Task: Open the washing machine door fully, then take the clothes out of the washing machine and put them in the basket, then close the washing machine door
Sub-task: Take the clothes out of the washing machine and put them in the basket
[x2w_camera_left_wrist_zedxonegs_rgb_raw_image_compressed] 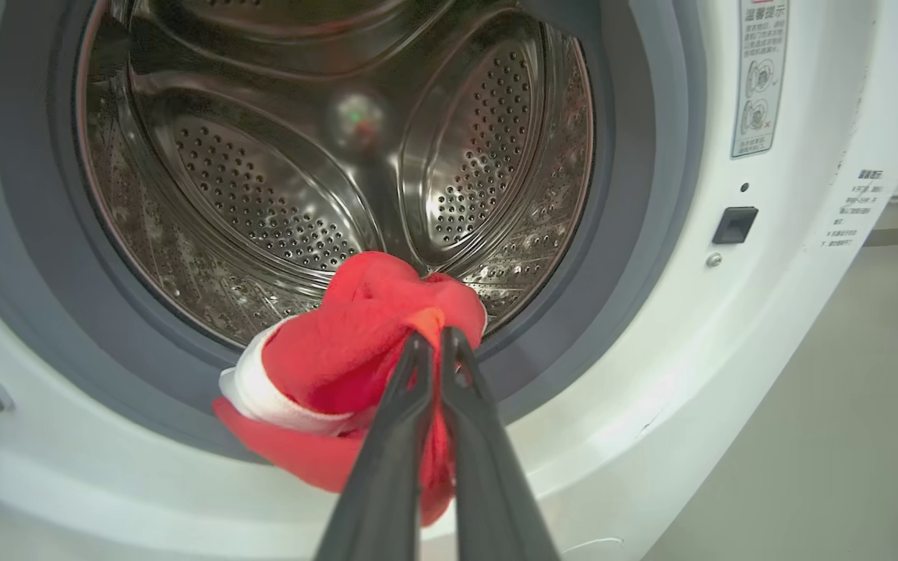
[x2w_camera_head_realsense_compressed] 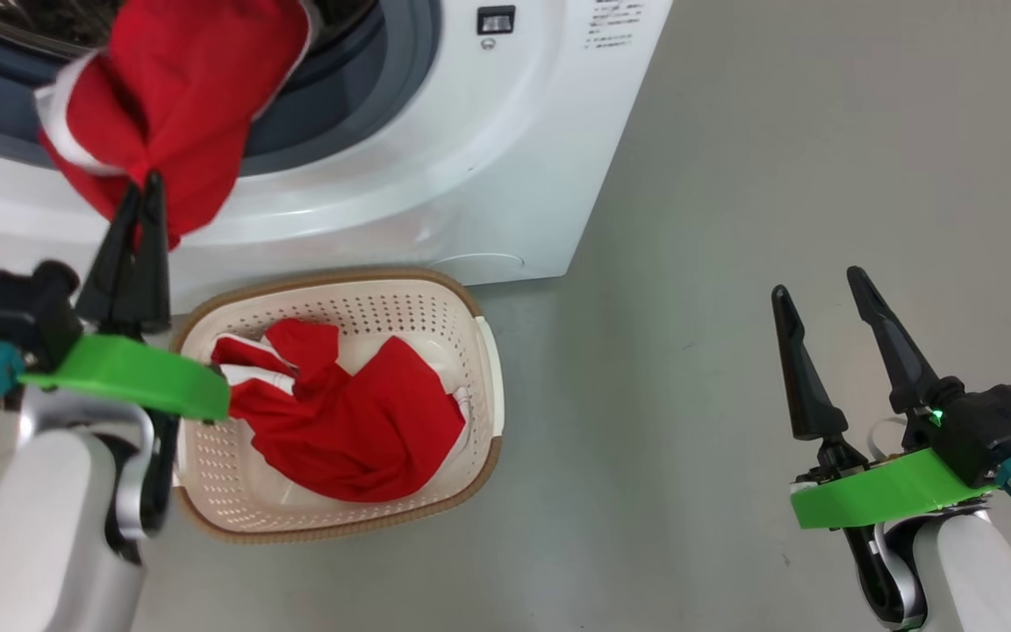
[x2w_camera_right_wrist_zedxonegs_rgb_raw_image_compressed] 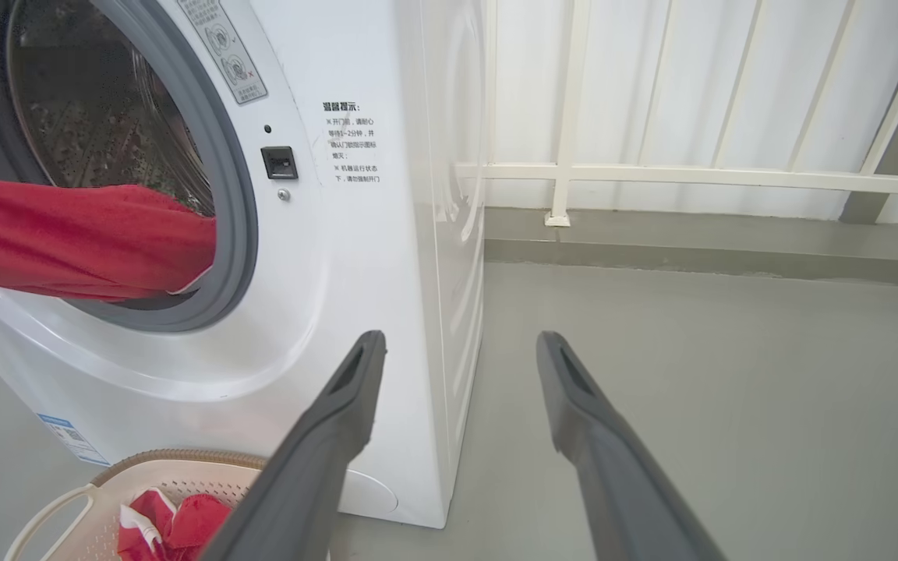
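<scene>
While the right gripper (x2w_camera_head_realsense_compressed: 817, 283) is held above the grey floor (x2w_camera_head_realsense_compressed: 777, 132) with its fingers spread and nothing between them, the left gripper (x2w_camera_head_realsense_compressed: 141, 189) is clamped on a red garment with white trim (x2w_camera_head_realsense_compressed: 172, 96), which is draped out of the washing machine (x2w_camera_head_realsense_compressed: 488, 175) over the grey rubber ring (x2w_camera_left_wrist_zedxonegs_rgb_raw_image_compressed: 36, 312). Below, a second red garment (x2w_camera_head_realsense_compressed: 356, 421) is heaped in the basket (x2w_camera_head_realsense_compressed: 490, 351), set against the machine's front. Chinese print (x2w_camera_right_wrist_zedxonegs_rgb_raw_image_compressed: 349, 144), a pictogram sticker (x2w_camera_left_wrist_zedxonegs_rgb_raw_image_compressed: 761, 78) and a small blue label (x2w_camera_right_wrist_zedxonegs_rgb_raw_image_compressed: 67, 436) are carried on that front, only the print large enough to be read. The perforated steel drum (x2w_camera_left_wrist_zedxonegs_rgb_raw_image_compressed: 262, 171) is seen behind.
</scene>
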### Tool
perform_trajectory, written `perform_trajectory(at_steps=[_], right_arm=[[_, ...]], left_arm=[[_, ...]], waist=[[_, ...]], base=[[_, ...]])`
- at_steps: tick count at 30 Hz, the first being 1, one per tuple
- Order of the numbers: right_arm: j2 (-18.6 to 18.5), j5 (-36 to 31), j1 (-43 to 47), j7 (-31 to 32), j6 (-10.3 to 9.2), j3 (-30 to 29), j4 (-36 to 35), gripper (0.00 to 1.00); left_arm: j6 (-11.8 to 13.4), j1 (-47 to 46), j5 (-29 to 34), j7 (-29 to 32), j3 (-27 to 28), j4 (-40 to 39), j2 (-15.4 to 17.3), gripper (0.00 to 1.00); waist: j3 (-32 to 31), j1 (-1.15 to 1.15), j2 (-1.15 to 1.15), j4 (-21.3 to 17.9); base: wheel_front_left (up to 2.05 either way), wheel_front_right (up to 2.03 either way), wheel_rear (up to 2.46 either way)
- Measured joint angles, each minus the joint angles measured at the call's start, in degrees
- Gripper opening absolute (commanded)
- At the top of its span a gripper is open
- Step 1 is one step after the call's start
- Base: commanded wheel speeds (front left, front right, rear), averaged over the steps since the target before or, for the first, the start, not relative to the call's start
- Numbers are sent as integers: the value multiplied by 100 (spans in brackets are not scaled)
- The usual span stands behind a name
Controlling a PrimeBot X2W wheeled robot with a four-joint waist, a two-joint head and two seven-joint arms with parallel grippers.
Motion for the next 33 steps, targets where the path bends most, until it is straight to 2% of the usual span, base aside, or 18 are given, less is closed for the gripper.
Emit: perform_trajectory(at_steps=[17,33], right_arm=[[0,-32,3,0,0,-119,-43,100],[-1,-32,114,0,0,-232,-71,100]], left_arm=[[455,1282,-126,369,-87,-1680,-93,0],[516,1984,-294,530,-552,-2210,-381,0]], waist=[[-155,0,0,258],[-354,0,0,511]], base=[[0,0,0],[0,0,0]])
